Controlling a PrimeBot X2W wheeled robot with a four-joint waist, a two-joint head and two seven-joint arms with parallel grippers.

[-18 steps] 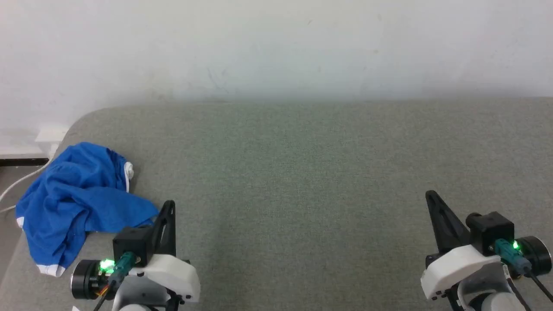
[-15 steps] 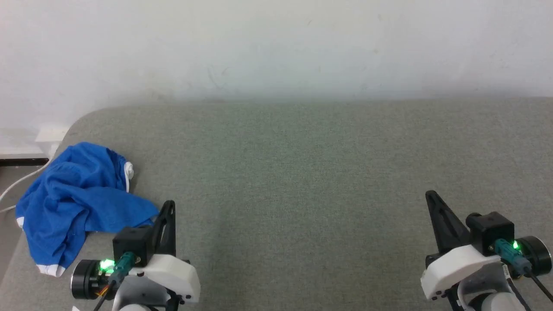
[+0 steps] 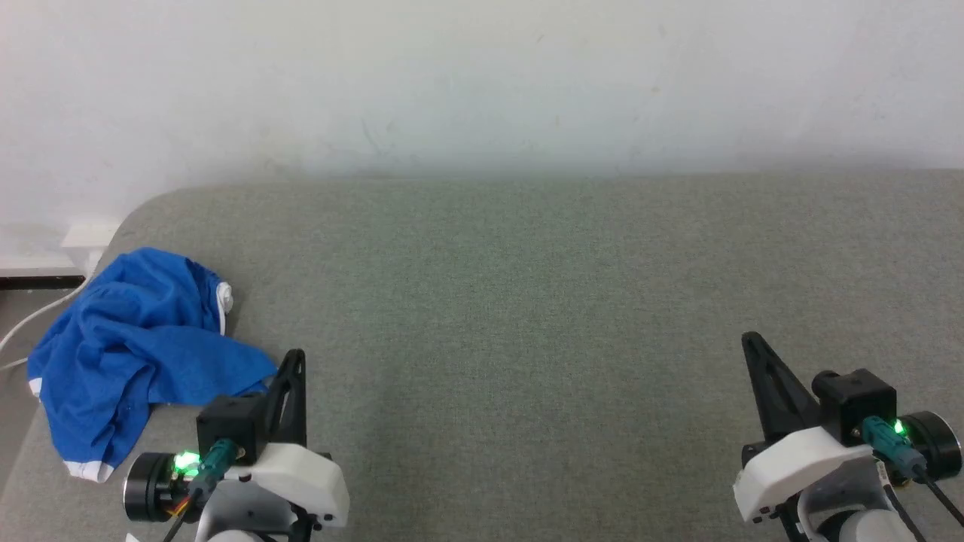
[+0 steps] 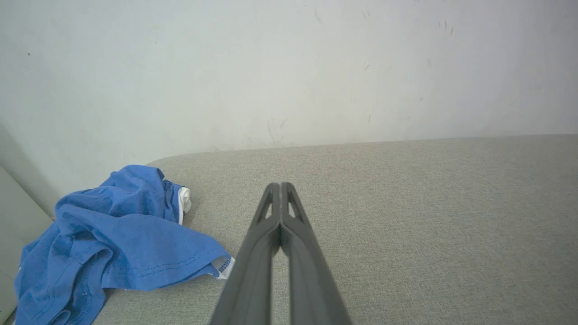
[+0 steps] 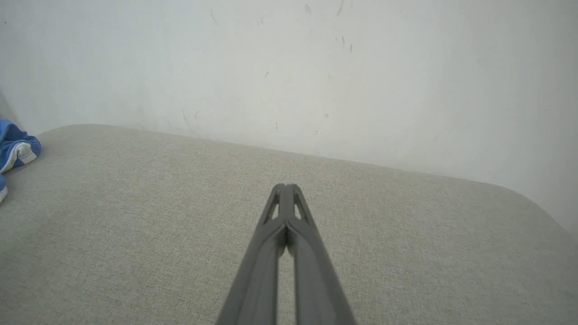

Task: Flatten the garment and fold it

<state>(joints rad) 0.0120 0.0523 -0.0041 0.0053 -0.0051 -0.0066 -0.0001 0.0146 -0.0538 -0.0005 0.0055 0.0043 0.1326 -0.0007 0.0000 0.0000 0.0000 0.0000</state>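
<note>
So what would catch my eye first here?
The crumpled blue shorts, heaped at the left edge of the grey padded surface. Then the two dark pincers at the near edge, both shut: the left pincer close beside the shorts, the right pincer far across.

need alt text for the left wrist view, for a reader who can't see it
A crumpled bright blue garment with white trim lies at the left end of a grey fabric surface. To its right, the left tool rises from the bottom edge, shut and empty, pointing toward a plain white wall.
</note>
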